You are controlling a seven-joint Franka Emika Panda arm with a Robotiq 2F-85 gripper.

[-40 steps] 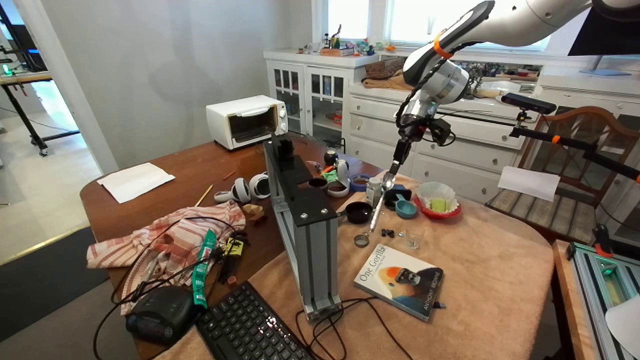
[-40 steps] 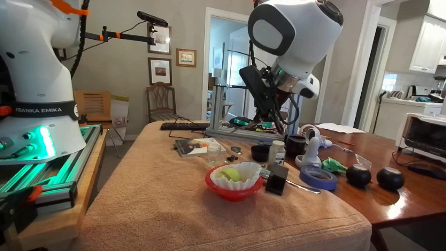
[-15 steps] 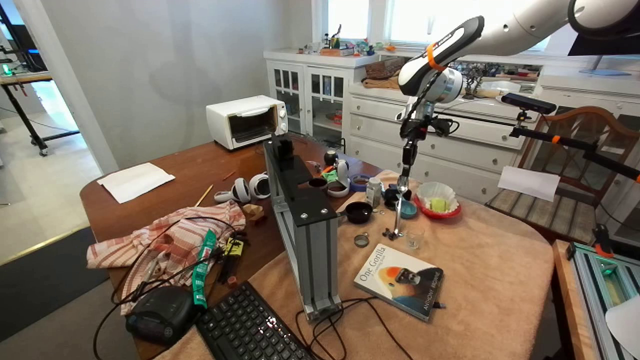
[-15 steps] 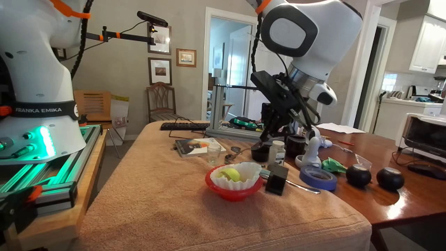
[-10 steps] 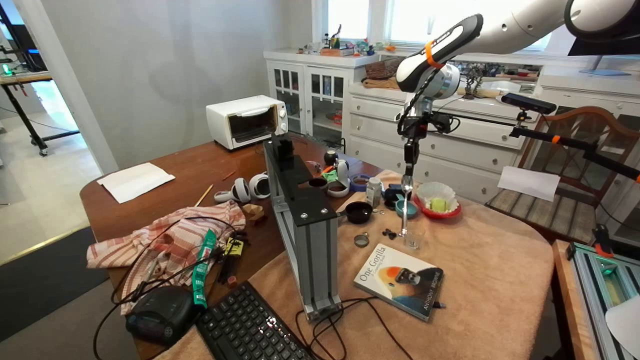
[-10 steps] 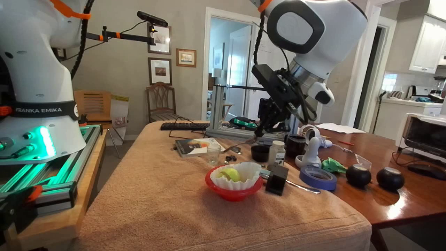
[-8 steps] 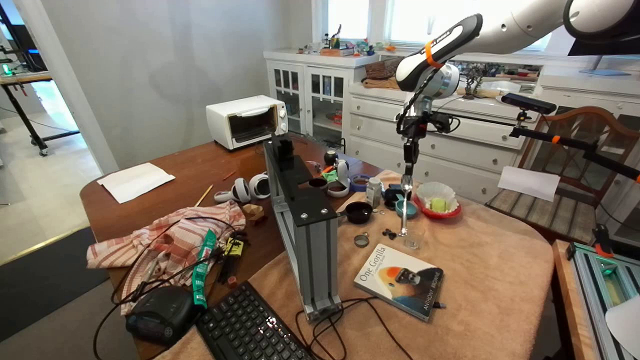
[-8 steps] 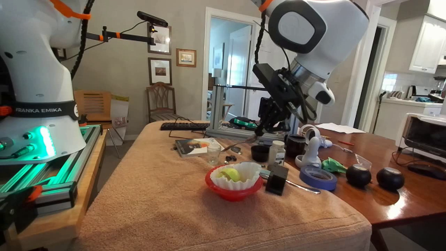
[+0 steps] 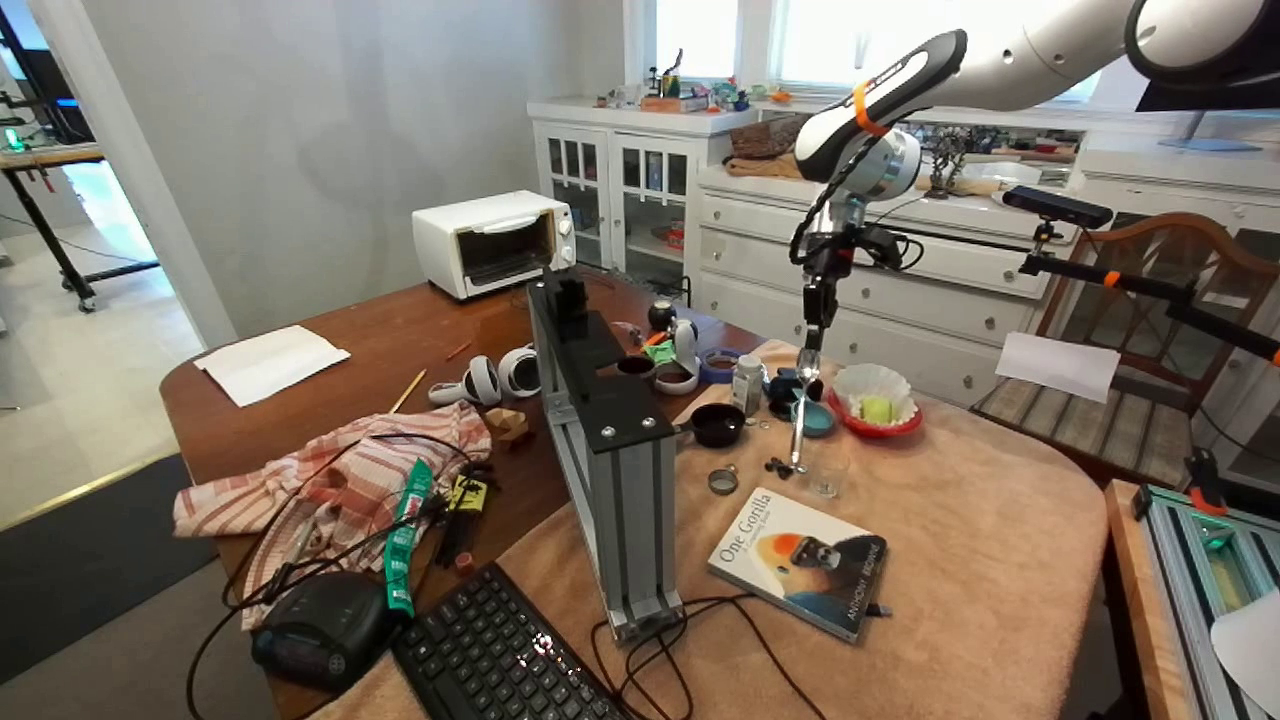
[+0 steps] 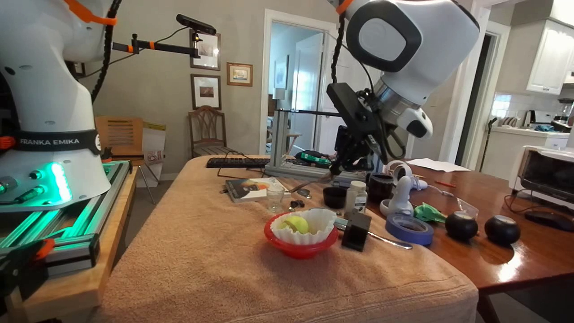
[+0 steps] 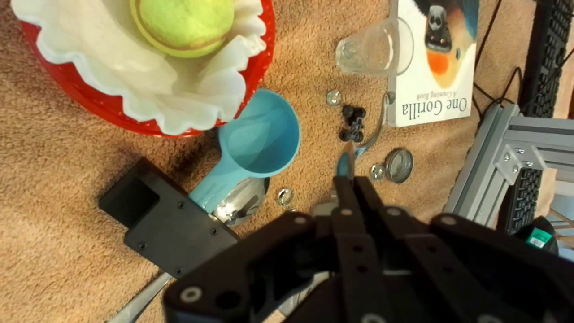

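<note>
Brown wooden table [image 9: 390,340] before me, peach towel [image 9: 960,540] over part. On towel I see book [image 9: 800,565], red bowl [image 10: 300,253], small black pan [image 9: 717,425], clear cup [image 10: 275,198], bottle [image 10: 355,198]. On bare wood: toaster oven [image 9: 470,224], paper [image 9: 272,365], striped cloth [image 9: 280,490], 1 pencil [image 9: 408,390].

Wht arm [image 9: 1000,88] is showing rounded shells [image 10: 441,49] w/ dk grey trim [image 10: 413,42]; orange strap [image 9: 865,112] is ringing it beside a blk ribbed cable [image 10: 107,54]. Base [image 10: 85,177] is wearing a blk band [image 10: 53,142] reading FRANKA EMIKA & a glowing grn strip [image 10: 62,181]. Silvery collar [image 10: 396,101] is gleaming; blk gripper [image 11: 352,180] is showing pale round screws [image 11: 191,294].
</note>
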